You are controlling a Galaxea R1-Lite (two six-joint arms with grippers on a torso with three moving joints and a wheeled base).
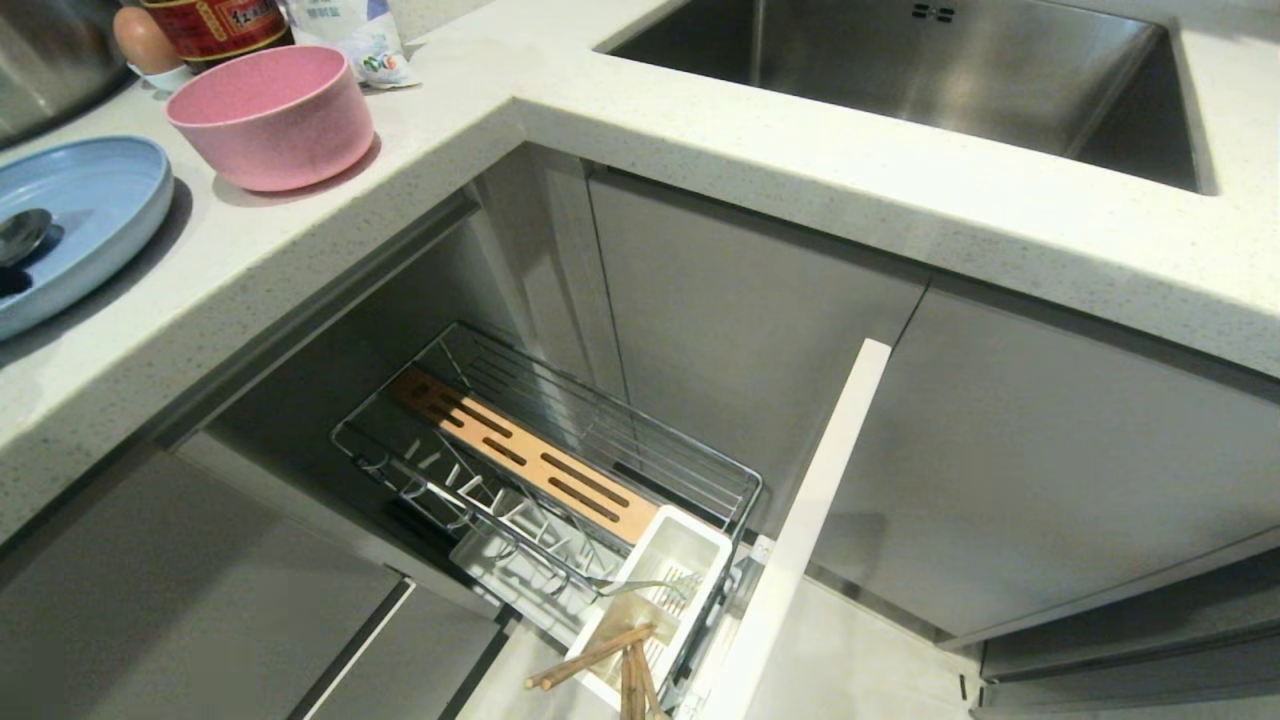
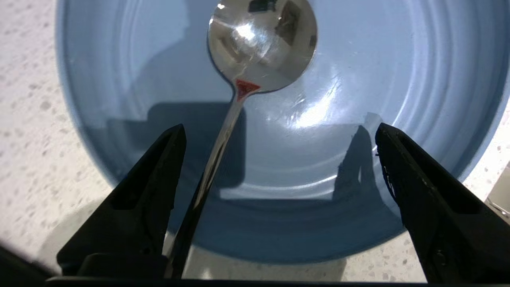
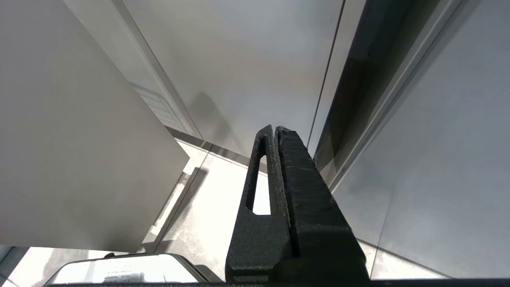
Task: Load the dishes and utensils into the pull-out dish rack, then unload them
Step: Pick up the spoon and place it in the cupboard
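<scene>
The light-blue plate [image 1: 90, 200] lies on the counter at the left, with the silver spoon [image 1: 20, 236] resting in it. Seen from the left wrist, my left gripper [image 2: 281, 126] hovers open just over the plate [image 2: 378, 59]. The spoon [image 2: 261, 40] has its bowl ahead of the fingers and its handle running close beside one finger [image 2: 159, 167], apart from it. The pink bowl [image 1: 272, 115] stands upright beside the plate. The pull-out dish rack [image 1: 560, 470] is drawn out below, and the chopsticks [image 1: 600, 655] and a fork [image 1: 645, 585] stand in its white caddy [image 1: 690, 545]. My right gripper [image 3: 275, 128] is shut and parked low, facing the cabinets.
The steel sink [image 1: 900, 70] is set into the counter at the back right. An egg [image 1: 145, 40], a dark jar [image 1: 215, 20], a white bag [image 1: 350, 35] and a steel pot [image 1: 50, 60] crowd the counter behind the dishes. The rack's white front panel [image 1: 805, 530] stands out into the aisle.
</scene>
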